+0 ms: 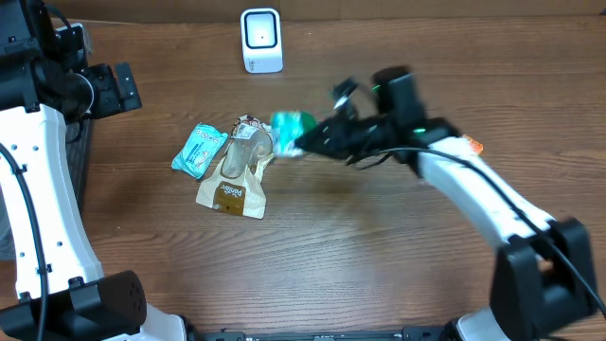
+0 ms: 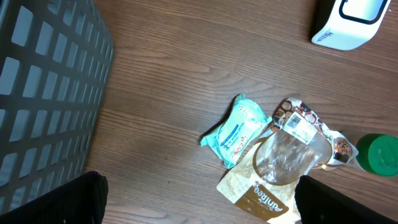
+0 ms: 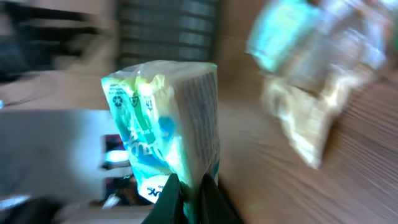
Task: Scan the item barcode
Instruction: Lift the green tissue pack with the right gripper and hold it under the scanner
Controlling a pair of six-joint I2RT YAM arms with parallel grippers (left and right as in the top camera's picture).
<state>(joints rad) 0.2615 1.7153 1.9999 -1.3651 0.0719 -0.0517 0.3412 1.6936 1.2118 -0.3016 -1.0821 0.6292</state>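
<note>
The green packet [image 1: 292, 124] looks lifted well off the surface beside the pile of pouches [image 1: 237, 170], pinched at one end by the clenched right hand [image 1: 308, 140]. Best to turn its barcode squarely toward the white scanner [image 1: 260, 40], slowly. The left hand [image 1: 121, 87] idles spread wide.

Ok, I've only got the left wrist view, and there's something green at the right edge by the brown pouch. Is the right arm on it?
Observer: No, the right gripper is shut on a green packet instead, pinching one edge.
Operator: Where's the scanner from there?
Observer: The white scanner stands near the table's far edge, beyond the packet and slightly to its left.
Operator: Anything else out there?
Observer: One small orange item beside the right arm.
</note>
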